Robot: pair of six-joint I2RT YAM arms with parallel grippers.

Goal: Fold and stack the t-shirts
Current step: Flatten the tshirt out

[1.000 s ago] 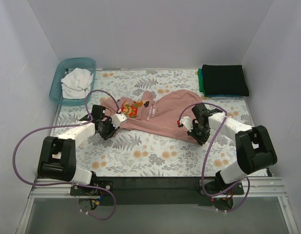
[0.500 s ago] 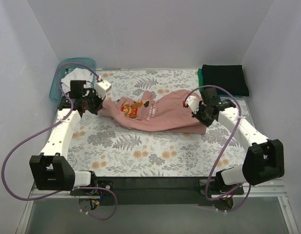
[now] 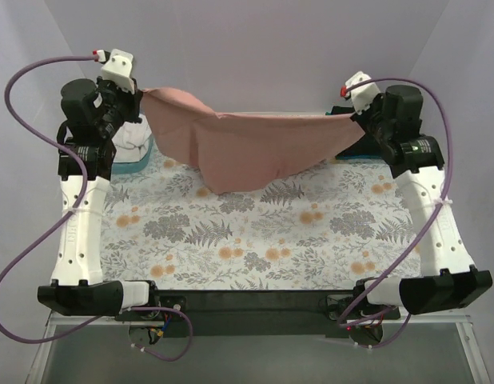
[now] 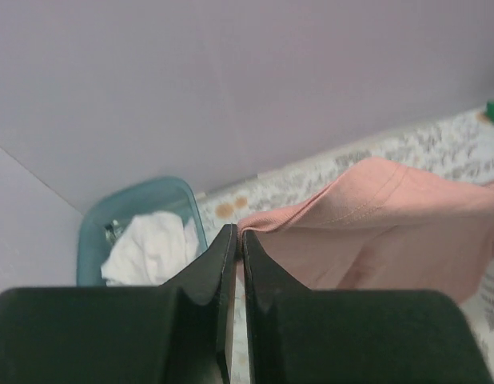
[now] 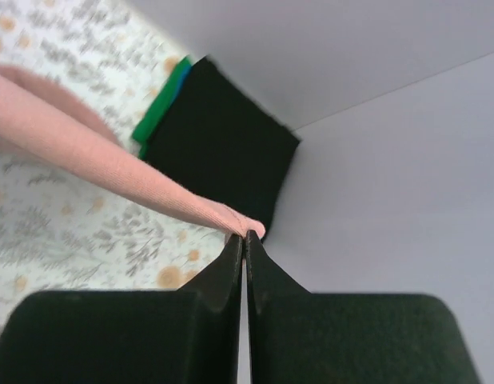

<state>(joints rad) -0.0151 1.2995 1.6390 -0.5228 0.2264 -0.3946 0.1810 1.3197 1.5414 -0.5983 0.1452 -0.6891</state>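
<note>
The dusty-pink t-shirt (image 3: 247,144) hangs stretched in the air between both arms, high over the far half of the table. My left gripper (image 3: 141,94) is shut on its left corner; the pink cloth (image 4: 375,224) shows pinched at the fingertips in the left wrist view. My right gripper (image 3: 357,114) is shut on its right corner, where the pink cloth (image 5: 111,172) runs off to the left. A folded black t-shirt (image 5: 219,144) lies on a teal-green one (image 5: 161,102) at the far right corner. A white t-shirt (image 4: 151,248) lies in the teal basket (image 4: 91,232).
The floral table cover (image 3: 255,232) lies under the hanging shirt. White walls enclose the far side and both sides. The teal basket (image 3: 139,156) sits at the far left, partly hidden behind my left arm. Purple cables loop off both arms.
Both grippers rose from the table and moved apart toward the far corners, lifting the pink t-shirt off the cover and stretching it out in the air.
</note>
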